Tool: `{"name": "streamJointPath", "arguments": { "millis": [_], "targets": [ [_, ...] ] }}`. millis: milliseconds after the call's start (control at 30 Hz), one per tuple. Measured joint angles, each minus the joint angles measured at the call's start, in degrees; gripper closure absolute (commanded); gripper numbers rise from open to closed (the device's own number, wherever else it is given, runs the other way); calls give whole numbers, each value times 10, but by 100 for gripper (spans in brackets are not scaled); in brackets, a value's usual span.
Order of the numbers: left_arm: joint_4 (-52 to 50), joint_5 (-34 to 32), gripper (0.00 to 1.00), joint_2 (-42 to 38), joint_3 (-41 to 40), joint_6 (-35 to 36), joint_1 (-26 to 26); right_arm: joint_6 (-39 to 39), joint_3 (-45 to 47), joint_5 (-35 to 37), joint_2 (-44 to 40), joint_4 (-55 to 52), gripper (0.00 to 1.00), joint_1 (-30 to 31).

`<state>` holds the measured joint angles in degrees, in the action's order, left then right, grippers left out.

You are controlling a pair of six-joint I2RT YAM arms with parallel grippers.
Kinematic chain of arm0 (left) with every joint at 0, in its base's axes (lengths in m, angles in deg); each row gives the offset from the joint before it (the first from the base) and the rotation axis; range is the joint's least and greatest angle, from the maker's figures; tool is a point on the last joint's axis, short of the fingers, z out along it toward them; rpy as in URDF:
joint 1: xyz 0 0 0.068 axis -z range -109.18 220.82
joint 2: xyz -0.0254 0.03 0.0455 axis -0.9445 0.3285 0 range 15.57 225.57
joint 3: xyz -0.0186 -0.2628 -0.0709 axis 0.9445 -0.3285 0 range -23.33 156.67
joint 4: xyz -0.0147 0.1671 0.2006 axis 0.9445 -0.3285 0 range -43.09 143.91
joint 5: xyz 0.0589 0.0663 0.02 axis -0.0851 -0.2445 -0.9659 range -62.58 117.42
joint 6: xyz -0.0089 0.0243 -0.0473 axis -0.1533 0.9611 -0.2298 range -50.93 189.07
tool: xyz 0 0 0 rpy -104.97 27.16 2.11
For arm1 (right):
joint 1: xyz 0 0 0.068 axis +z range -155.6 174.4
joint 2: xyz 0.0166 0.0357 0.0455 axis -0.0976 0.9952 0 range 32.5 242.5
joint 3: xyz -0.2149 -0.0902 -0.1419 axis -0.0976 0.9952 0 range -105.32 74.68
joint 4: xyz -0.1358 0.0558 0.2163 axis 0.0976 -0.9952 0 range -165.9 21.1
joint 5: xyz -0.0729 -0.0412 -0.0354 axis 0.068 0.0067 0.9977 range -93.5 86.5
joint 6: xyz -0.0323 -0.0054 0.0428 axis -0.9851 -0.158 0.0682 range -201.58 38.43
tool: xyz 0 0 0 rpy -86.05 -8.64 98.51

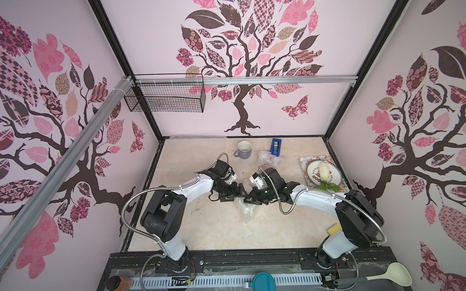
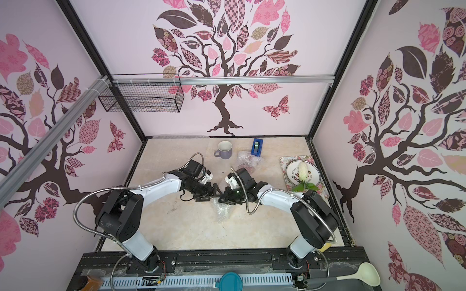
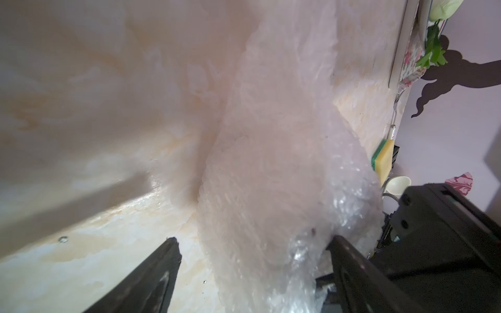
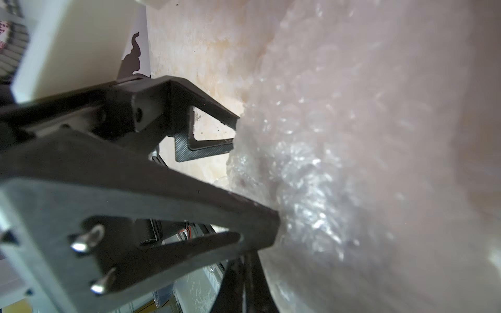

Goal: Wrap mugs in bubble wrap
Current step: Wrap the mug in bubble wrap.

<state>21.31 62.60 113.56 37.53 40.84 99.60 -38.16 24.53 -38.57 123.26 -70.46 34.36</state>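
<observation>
Teal lid (image 1: 262, 281): bottom edge of both top views, below the arm bases.
Left hand (image 3: 254, 239): released, fingers spread either side of the bubble wrap (image 1: 245, 210), frame centre.
Right hand (image 1: 248, 199): open, fingers apart, tips at the wrap's edge.
Bubble wrap: crumpled on the table (image 1: 201, 226), trailing just below both hands.
Lavender mug (image 1: 243, 149): upright, bare, upper centre, well apart from that sheet.
Wrapped bundle (image 1: 268, 159): just right of the mug, red showing through, beside the blue tape dispenser (image 1: 276, 146).
</observation>
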Motion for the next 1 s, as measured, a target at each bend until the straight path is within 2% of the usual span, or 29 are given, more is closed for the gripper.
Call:
{"name": "streamJointPath", "arguments": {
  "millis": [200,300,367,500,633,733,833,900,1000],
  "targets": [
    [0,13,16,28,0,14,2,-2,0,-5,7,-8,88,2],
    [1,16,17,31,0,19,2,-4,-2,-10,7,-10,77,2],
    [1,15,18,31,0,24,2,-6,-6,-13,6,-19,65,4],
    [3,16,18,35,0,29,1,-14,-22,-14,-2,-47,55,6],
    [6,23,20,41,0,32,3,-19,-42,3,-37,-84,49,8],
    [5,24,20,41,0,36,8,-16,-46,17,-92,-94,44,-2],
    [4,25,20,42,0,40,10,-12,-46,34,-158,-106,40,-30],
    [4,25,21,42,0,42,10,-14,-47,44,-191,-118,40,-59],
    [4,25,21,42,0,43,11,-39,-66,64,-199,-164,39,-102]
  ]
}}
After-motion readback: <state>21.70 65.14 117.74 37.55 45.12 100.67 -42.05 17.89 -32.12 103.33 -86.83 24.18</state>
